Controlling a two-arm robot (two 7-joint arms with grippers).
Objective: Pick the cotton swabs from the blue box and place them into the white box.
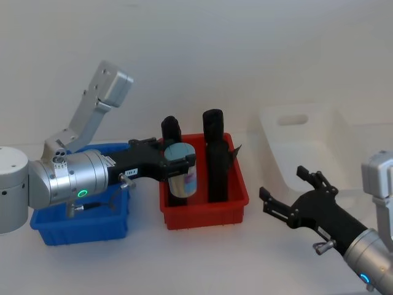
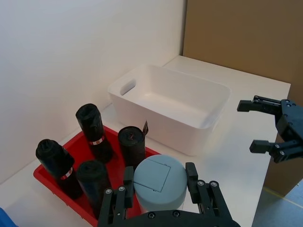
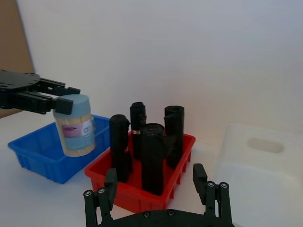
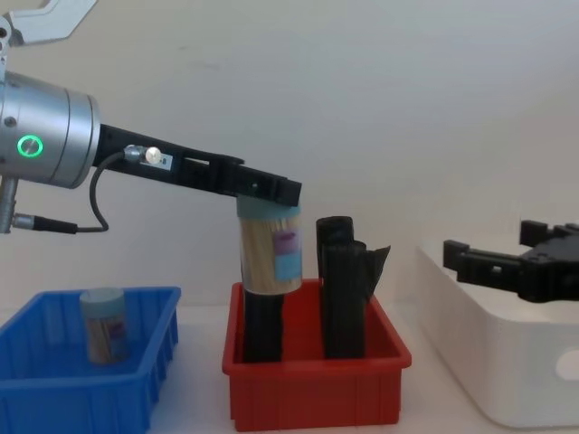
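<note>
My left gripper (image 1: 179,161) is shut on a jar of cotton swabs (image 1: 182,169), clear with a pale blue lid, and holds it in the air above the red bin. The chest view shows that jar (image 4: 269,251) hanging by its lid under the left gripper (image 4: 269,201). A second jar of cotton swabs (image 4: 102,325) stands in the blue box (image 4: 81,380) at the left. The white box (image 1: 310,144) sits at the right. My right gripper (image 1: 293,193) is open in front of the white box, with nothing between its fingers.
A red bin (image 1: 204,206) with several tall black upright rolls (image 1: 214,153) stands between the blue box (image 1: 80,224) and the white box, directly under the held jar. A brown board (image 2: 246,38) rises behind the table in the left wrist view.
</note>
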